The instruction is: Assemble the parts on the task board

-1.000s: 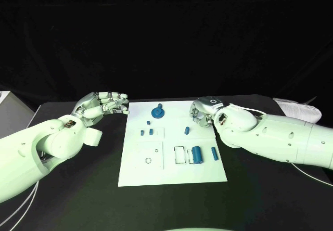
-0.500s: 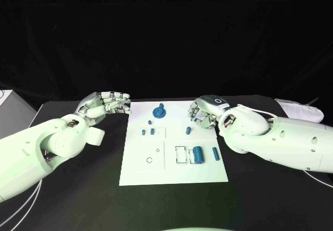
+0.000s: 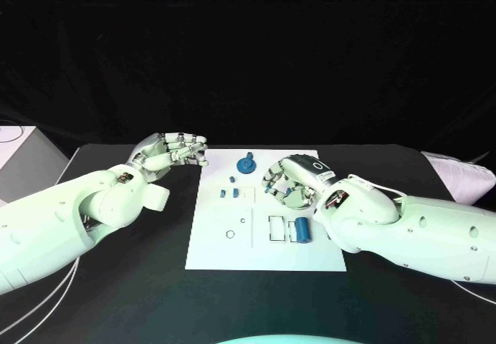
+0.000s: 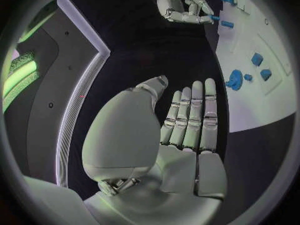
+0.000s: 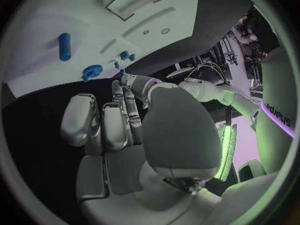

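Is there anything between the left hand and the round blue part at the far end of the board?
Nothing visible. The left hand hovers beside the task board, fingers together and holding nothing. Only bare black table and white board lie between it and the round blue part. The right hand is over the board's other side.

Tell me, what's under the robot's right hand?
The right hand hovers over the white board, beside small blue parts. A blue cylinder lies just on the near side of it. Whatever lies right beneath the fingers is covered.
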Robot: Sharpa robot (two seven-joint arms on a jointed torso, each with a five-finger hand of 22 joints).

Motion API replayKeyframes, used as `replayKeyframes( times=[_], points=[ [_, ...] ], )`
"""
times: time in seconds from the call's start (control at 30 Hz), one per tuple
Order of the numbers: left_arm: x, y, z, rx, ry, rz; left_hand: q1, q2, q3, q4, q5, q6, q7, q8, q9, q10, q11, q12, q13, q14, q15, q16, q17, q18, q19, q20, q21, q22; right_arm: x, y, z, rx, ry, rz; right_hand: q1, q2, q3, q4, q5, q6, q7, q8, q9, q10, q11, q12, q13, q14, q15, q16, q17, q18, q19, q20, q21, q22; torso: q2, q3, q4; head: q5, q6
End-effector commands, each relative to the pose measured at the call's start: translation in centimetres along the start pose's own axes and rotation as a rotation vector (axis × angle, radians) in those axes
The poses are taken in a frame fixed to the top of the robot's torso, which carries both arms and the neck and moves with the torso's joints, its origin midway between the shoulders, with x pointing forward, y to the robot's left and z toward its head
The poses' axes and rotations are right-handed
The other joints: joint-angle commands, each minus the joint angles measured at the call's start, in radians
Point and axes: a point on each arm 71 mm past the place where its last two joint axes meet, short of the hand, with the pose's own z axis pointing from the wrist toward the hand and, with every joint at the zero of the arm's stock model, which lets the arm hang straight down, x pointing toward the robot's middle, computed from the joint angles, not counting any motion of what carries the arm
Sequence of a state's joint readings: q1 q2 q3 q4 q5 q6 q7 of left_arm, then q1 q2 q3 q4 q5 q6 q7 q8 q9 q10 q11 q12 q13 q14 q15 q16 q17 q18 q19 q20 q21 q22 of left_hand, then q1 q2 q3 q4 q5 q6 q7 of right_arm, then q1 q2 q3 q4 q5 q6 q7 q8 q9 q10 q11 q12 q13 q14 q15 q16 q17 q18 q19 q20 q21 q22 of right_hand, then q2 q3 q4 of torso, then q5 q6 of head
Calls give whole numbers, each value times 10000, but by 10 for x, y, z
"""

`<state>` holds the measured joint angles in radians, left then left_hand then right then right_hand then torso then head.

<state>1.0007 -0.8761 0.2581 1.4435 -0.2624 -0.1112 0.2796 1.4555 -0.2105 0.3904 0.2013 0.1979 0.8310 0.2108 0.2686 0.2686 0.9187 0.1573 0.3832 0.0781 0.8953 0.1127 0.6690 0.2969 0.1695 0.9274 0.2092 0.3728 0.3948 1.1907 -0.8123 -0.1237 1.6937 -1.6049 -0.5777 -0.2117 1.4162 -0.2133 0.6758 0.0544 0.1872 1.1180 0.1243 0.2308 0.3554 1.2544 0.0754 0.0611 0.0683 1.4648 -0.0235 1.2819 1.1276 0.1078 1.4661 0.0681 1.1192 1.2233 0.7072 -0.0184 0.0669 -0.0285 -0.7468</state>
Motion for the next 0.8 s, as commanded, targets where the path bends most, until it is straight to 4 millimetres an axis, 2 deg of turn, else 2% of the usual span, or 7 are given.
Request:
replayKeyframes(
  times=[0.03, 0.17, 0.37, 0.5, 0.57, 0.8],
  points=[
    [2, -2, 1, 222, -98, -77, 95, 25, -51, -12, 34, -75, 133, -47, -15, -10, 87, -50, -9, 66, -18, -41, 12, 104, 74, -1, -55, -14, 7, 5, 0, -339, -271, 132, -19, 65, 64, -22, 35, 1, 13, 32, 16, 204, -172, 35, 25, 347, -55, 38, -7, -187, 73, -35, -9, -12, -67, -36, -1, 178, -85],
    [4, -2, 1, 238, -144, -97, 95, 25, -51, -12, 34, -75, 133, -47, -15, -10, 87, -50, -9, 66, -18, -41, 12, 104, 74, -1, -55, -14, 21, 13, 1, -417, -132, 159, -14, 66, 80, -37, 42, -8, 19, 32, 23, 198, -167, 31, 23, 346, -53, 46, -2, -187, 71, -35, -9, -10, -86, -54, 4, 296, -142],
    [5, -2, 2, 261, -209, -133, 104, 35, -52, -14, 36, -70, 134, -42, -13, -3, 87, -46, -8, 68, -17, -49, 16, 105, 80, -1, -61, -18, 39, 19, 5, -434, 52, 102, -14, 66, 84, -42, 45, -11, 22, 33, 26, 197, -166, 30, 22, 343, -52, 38, -17, -186, 70, -34, -10, -10, -66, -41, -6, 413, -207],
    [6, -2, 2, 278, -226, -155, 105, 40, -56, -12, 37, -65, 134, -37, -11, 2, 88, -44, -7, 68, -16, -56, 18, 104, 84, -1, -66, -21, 51, 20, 6, -382, 234, 9, -12, 64, 90, -50, 48, -15, 24, 34, 30, 196, -164, 29, 21, 342, -51, 41, -16, -184, 67, -34, -21, -17, -59, -47, 17, 461, -248],
    [7, -3, 2, 285, -230, -166, 105, 40, -56, -12, 37, -65, 134, -37, -11, 2, 88, -44, -7, 68, -16, -56, 18, 104, 84, -1, -66, -21, 58, 21, 7, -352, 356, -24, -9, 64, 98, -60, 51, -19, 28, 35, 34, 193, -162, 27, 20, 343, -49, 51, -6, -182, 64, -34, -30, -22, -59, -45, 7, 510, -278],
    [8, -3, 2, 287, -225, -191, 105, 40, -56, -12, 37, -65, 134, -37, -11, 2, 88, -44, -7, 68, -16, -56, 18, 104, 84, -1, -66, -21, 71, 25, 8, -343, 555, -92, -10, 64, 105, -67, 54, -23, 32, 36, 38, 191, -159, 26, 19, 339, -48, 42, -25, -179, 59, -33, -46, -34, -53, -36, 4, 605, -372]
  ],
)
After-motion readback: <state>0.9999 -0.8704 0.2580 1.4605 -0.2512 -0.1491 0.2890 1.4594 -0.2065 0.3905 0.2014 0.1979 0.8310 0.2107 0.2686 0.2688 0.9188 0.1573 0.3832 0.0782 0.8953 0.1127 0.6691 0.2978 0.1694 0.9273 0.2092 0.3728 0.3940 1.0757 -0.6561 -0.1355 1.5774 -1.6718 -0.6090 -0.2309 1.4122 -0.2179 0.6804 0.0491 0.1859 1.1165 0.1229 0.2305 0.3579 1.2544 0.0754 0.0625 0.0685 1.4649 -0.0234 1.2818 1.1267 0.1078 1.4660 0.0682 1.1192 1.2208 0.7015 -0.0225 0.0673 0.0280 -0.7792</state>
